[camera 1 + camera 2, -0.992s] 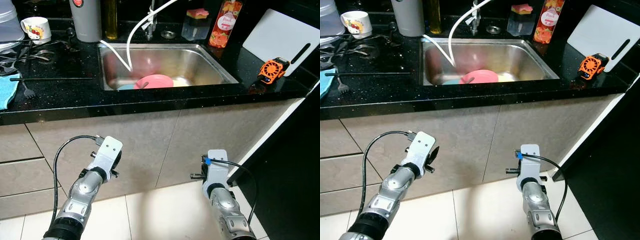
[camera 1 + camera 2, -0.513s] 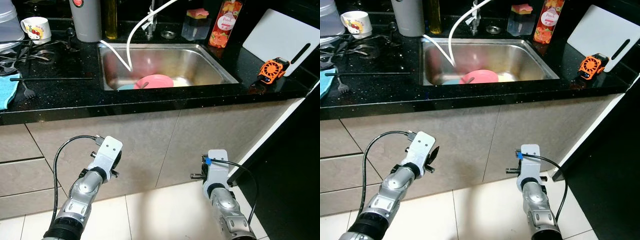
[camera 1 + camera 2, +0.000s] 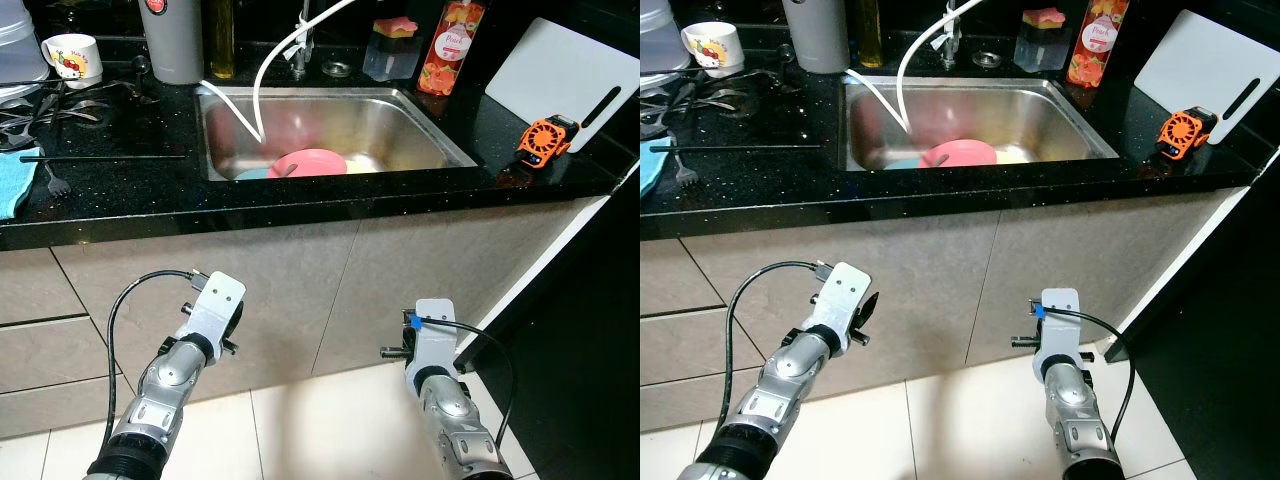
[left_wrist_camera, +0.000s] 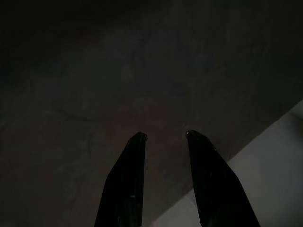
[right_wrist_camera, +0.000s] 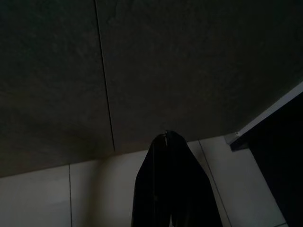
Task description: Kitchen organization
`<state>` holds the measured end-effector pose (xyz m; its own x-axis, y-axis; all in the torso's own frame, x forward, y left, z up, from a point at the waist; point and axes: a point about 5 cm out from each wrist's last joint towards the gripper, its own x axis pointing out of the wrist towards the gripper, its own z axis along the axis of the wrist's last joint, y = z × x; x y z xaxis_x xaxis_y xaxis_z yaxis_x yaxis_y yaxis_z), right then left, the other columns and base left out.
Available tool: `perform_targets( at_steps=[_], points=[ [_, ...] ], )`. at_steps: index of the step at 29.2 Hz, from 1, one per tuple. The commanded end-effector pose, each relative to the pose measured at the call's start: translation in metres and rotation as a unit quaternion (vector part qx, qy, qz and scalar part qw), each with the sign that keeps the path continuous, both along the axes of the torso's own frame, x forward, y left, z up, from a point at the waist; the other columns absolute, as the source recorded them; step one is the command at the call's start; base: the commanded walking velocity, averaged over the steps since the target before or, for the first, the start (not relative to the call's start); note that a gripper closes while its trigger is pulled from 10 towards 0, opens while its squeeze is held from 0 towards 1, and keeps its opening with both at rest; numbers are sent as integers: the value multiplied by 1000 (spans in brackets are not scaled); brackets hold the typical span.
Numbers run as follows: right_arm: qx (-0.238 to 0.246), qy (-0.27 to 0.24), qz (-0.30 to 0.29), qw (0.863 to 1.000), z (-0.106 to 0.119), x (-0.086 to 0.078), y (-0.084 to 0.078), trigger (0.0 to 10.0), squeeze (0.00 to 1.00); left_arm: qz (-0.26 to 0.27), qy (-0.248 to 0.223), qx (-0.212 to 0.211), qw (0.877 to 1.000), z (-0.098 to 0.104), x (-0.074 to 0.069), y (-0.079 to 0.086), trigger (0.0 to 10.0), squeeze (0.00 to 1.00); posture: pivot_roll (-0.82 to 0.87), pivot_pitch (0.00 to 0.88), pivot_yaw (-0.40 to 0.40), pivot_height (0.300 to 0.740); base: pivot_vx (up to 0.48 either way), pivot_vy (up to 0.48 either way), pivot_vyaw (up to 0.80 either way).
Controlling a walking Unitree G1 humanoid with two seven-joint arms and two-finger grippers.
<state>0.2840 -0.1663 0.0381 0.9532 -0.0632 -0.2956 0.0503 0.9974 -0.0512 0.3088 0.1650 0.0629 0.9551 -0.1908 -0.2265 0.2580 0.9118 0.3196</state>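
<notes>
Black countertop (image 3: 120, 190) ran across upper frame: one sink (image 3: 420, 115), one pink plate (image 3: 308, 162). Left gripper (image 4: 165, 137) fingers apart, right gripper (image 5: 167, 135) fingers closed, both low.

Your left gripper (image 4: 164, 135) has its two black fingers (image 4: 124, 182) parted, aimed at the dark cabinet front (image 4: 118, 71), pale floor (image 4: 270, 161) just beside it.

Grey cabinet fronts (image 3: 300, 290) across mid-frame, pale floor tiles (image 3: 320, 430) along the bottom (dark gap (image 3: 590, 360) at lower right).
</notes>
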Motion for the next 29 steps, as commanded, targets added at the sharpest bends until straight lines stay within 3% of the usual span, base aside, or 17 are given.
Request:
perform_targets(
  at_steps=[1,3,6,12,17,27,29],
  points=[
    [-4,10,-1,1000,-4,-2,-2,10000,0,18,32,16,999,-7,-3,6,10000,0,135,44,-97,740,0,0,0],
    [-6,11,1,1000,-5,-3,-1,10000,0,23,70,23,997,-13,-7,10,10000,0,135,44,-97,740,0,0,0],
    [-9,7,5,1000,-4,-3,-1,10000,0,17,88,29,996,-15,-15,13,10000,0,139,42,-98,740,0,0,0],
    [-27,-6,31,999,1,-5,5,10000,0,8,45,34,998,-7,-20,14,10000,0,145,40,-102,740,0,0,0],
    [-24,-28,43,998,12,-6,8,10000,0,-11,-31,35,999,13,-24,10,10000,0,135,38,-100,740,0,0,0],
    [-17,-63,58,996,29,-25,11,10000,0,-31,-49,35,998,26,-42,10,10000,0,132,49,-103,740,0,0,0],
    [-17,-77,49,996,34,-29,10,10000,0,-14,-44,14,999,22,-43,13,10000,0,124,55,-105,740,0,0,0]
  ],
)
